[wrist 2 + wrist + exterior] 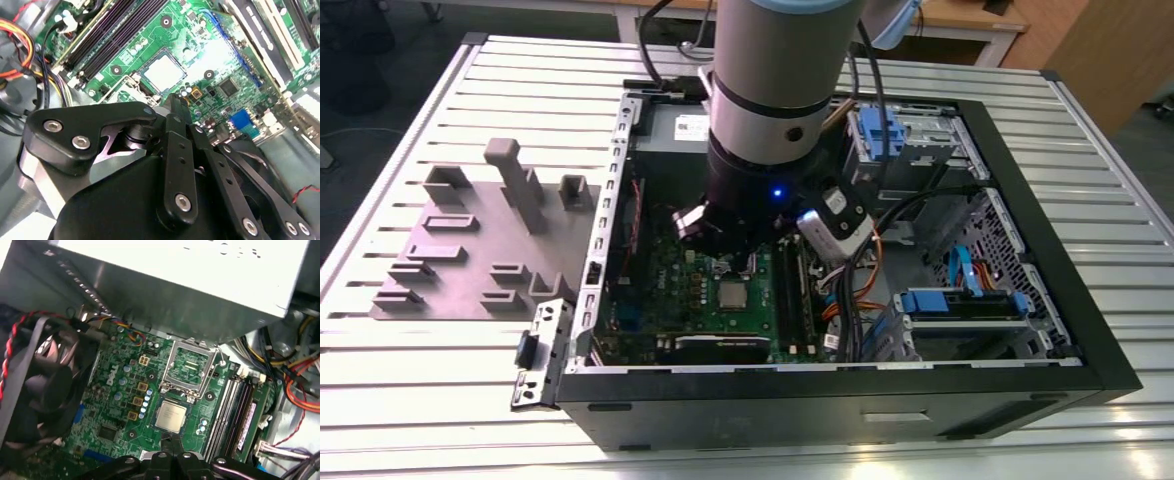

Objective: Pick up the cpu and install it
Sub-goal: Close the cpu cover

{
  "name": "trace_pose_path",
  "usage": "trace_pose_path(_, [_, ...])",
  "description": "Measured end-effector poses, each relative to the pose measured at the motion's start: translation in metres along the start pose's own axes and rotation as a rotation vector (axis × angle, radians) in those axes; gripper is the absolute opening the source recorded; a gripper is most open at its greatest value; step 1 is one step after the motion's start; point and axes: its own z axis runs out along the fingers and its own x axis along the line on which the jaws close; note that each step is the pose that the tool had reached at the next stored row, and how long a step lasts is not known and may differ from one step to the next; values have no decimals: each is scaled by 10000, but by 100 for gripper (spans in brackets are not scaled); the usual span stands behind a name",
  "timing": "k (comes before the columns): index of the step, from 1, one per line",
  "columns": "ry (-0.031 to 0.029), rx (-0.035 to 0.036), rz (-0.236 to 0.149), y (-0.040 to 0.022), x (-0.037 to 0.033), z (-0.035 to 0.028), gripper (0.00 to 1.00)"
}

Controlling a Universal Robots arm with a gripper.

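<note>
Slatted metal table (pixel 440 400), open computer case (pixel 854 410) on top, arm reaching inside. The cpu (pixel 171 416) lies flat in its socket on the green motherboard (pixel 115 405), beside the open socket frame (pixel 192 367). The hand (pixel 172 442) hovers just above, fingertips together, gripping nothing. Risky, I'd say: an off-centre touch could skew the chip and bend pins.

We find a robotics lab: a slotted aluminium counter (pixel 440 400) carries an opened computer case (pixel 827 405) and a grey parts fixture (pixel 460 255), with an industrial arm (pixel 781 90) above and wooden desks (pixel 947 18) behind.
</note>
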Motion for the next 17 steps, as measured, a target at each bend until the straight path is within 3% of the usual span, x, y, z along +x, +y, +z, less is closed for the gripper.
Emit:
trace_pose_path(4, [17,7,-348,0,0,0,11])
trace_pose_path(17, [18,7,-370,0,0,0,11])
